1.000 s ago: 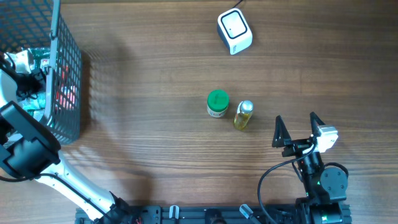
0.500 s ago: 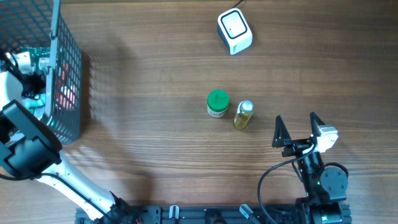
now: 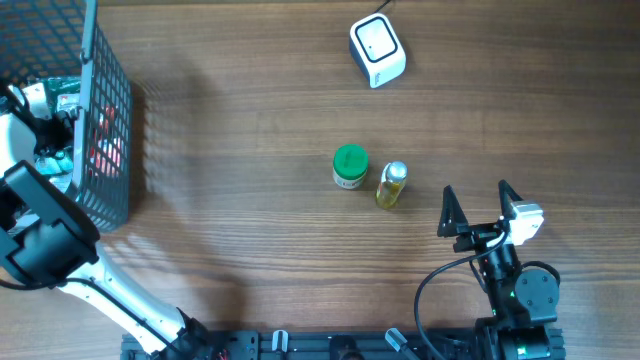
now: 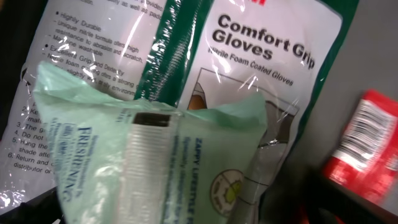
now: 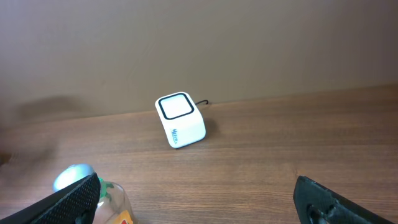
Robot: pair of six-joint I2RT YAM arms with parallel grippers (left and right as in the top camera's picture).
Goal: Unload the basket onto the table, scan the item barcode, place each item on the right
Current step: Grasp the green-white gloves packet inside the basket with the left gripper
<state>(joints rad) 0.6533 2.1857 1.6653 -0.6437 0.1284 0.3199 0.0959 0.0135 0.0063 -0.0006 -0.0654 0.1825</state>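
Bench (image 3: 250, 260), wood grain. Counted on it: one scanner, one jar, one bottle, one basket.

- Scanner (image 3: 377, 50): white block with a dark-edged window on top, cable at its far side. It is the landmark for everything below.
- Green-lidded jar (image 3: 349, 166): upright, nearer the arms than the scanner and slightly left of it.
- Small bottle (image 3: 391, 184): yellow contents, silver cap, standing up. It is on the arms' side of the scanner, just beside the jar on the jar's right; I cannot tell if they touch.
- Wire basket (image 3: 105, 90): far left of the scanner, at the bench edge.

In the basket, from the left wrist view, three packets:
- one pale green pouch (image 4: 155, 162), on top
- one clear bag of gloves (image 4: 267, 56), under the pouch
- one red packet (image 4: 367, 149) with a barcode showing, at the right

Two arms.
- Left tool (image 3: 50, 130): down inside the basket, far left of the scanner. It is spread, not pinching.
- Right tool (image 3: 475, 192): on the arms' side of the scanner and to its right, just right of the bottle. Fingers spread wide, nothing between them.
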